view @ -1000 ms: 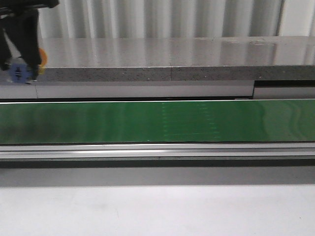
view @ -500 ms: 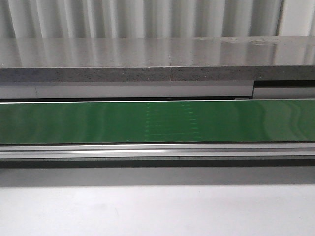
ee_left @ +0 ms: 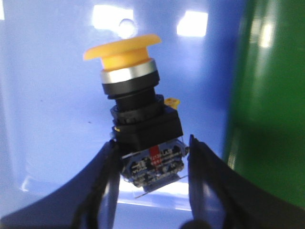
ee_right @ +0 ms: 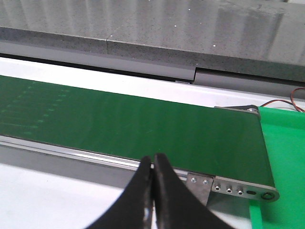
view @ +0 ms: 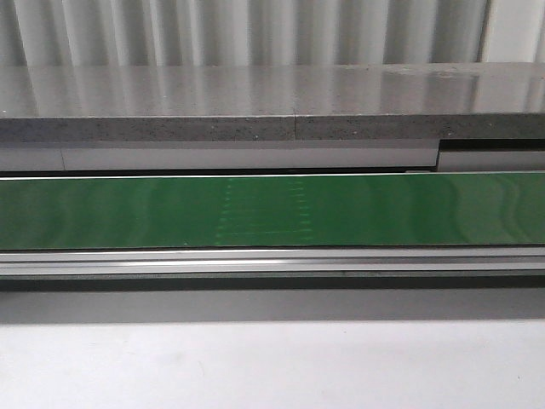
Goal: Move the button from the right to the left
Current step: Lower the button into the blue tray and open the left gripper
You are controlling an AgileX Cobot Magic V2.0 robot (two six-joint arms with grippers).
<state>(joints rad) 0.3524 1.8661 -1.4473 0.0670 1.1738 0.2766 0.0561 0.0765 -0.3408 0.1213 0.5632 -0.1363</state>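
Item, left claw point(ee_left: 151, 162): its two dark fingers point(ee_left: 102, 186) pinch the button point(ee_left: 138, 121) by the blue-and-clear contact block, the yellow cap pointing away from the claw and tilted, over a blue surface point(ee_left: 43, 105) with a green edge point(ee_left: 267, 95) just beside it. Item, right claw point(ee_right: 152, 164): fingers pressed together and gripping nothing, poised near the end of the green conveyor belt point(ee_right: 143, 124), with a bright green tray point(ee_right: 283, 157) off to one side. Item, front view: belt point(view: 272, 209) and grey ledge point(view: 255, 106) only, neither claw nor button showing.
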